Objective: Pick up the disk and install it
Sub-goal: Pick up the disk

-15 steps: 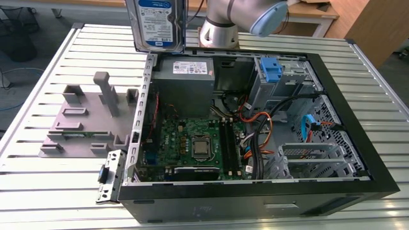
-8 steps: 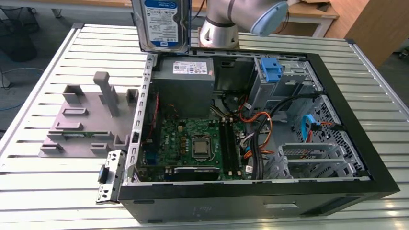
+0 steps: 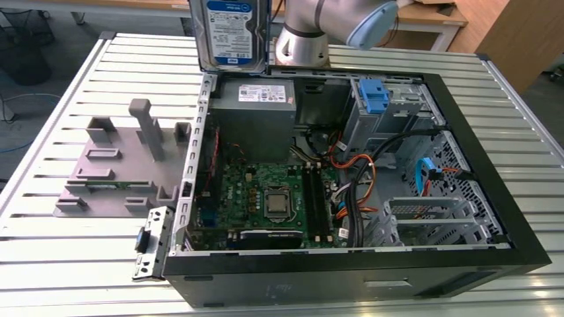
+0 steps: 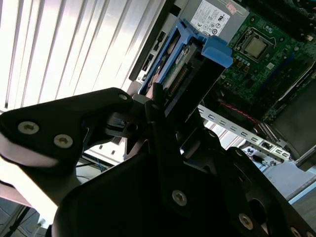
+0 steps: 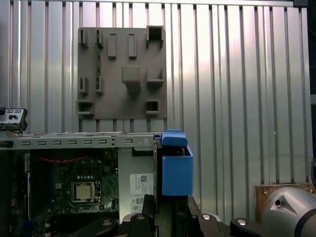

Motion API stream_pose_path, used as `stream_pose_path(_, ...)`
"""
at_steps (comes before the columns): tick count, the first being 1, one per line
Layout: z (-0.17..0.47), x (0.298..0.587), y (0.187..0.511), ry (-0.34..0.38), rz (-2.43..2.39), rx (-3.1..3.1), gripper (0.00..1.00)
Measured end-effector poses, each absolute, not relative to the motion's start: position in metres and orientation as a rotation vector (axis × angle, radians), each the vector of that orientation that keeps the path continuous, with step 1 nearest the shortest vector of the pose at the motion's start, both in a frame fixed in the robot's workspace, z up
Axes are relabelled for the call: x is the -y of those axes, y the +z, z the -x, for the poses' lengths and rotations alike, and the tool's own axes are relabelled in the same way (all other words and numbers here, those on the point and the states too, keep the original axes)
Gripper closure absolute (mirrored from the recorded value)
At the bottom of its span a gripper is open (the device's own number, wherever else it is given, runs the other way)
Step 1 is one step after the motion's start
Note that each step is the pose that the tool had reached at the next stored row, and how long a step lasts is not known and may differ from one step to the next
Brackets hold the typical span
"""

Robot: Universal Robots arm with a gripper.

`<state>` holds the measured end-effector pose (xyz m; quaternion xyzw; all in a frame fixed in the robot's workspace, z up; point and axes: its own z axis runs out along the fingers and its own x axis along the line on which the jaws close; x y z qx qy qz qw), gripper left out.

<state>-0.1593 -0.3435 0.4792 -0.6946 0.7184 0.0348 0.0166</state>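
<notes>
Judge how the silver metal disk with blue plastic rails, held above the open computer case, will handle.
Probably rigid: the flat silver metal disk stands straight in the pincer. Likely heavy for its size, being metal. Its blue plastic rails might flex.

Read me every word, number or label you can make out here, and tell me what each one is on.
Nothing is legible.
Disk label, white and blue: print too small to read.
Power supply white sticker: print too small.
Motherboard markings: too small.
</notes>
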Motion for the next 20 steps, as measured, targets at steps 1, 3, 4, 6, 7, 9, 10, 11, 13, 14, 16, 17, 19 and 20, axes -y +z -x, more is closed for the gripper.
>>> stream_pose_path(1, 0.159, 0.343, 0.479, 0.108, 2.159, -2.233, 0.65)
stream_pose_path(3, 0.157, 0.343, 0.479, 0.108, 2.159, -2.233, 0.65)
stream_pose_path(4, 0.156, 0.343, 0.479, 0.108, 2.159, -2.233, 0.65)
stream_pose_path(6, 0.154, 0.343, 0.479, 0.108, 2.159, -2.233, 0.65)
stream_pose_path(7, 0.154, 0.343, 0.479, 0.108, 2.159, -2.233, 0.65)
stream_pose_path(9, 0.152, 0.343, 0.479, 0.108, 2.159, -2.233, 0.65)
stream_pose_path(10, 0.152, 0.343, 0.479, 0.108, 2.159, -2.233, 0.65)
stream_pose_path(11, 0.151, 0.343, 0.479, 0.108, 2.159, -2.233, 0.65)
stream_pose_path(13, 0.150, 0.343, 0.479, 0.108, 2.159, -2.233, 0.65)
stream_pose_path(14, 0.150, 0.343, 0.479, 0.108, 2.159, -2.233, 0.65)
stream_pose_path(16, 0.149, 0.343, 0.479, 0.108, 2.159, -2.233, 0.65)
stream_pose_path(17, 0.149, 0.343, 0.479, 0.108, 2.159, -2.233, 0.65)
stream_pose_path(19, 0.148, 0.343, 0.479, 0.108, 2.159, -2.233, 0.65)
stream_pose_path(20, 0.148, 0.343, 0.479, 0.108, 2.159, -2.233, 0.65)
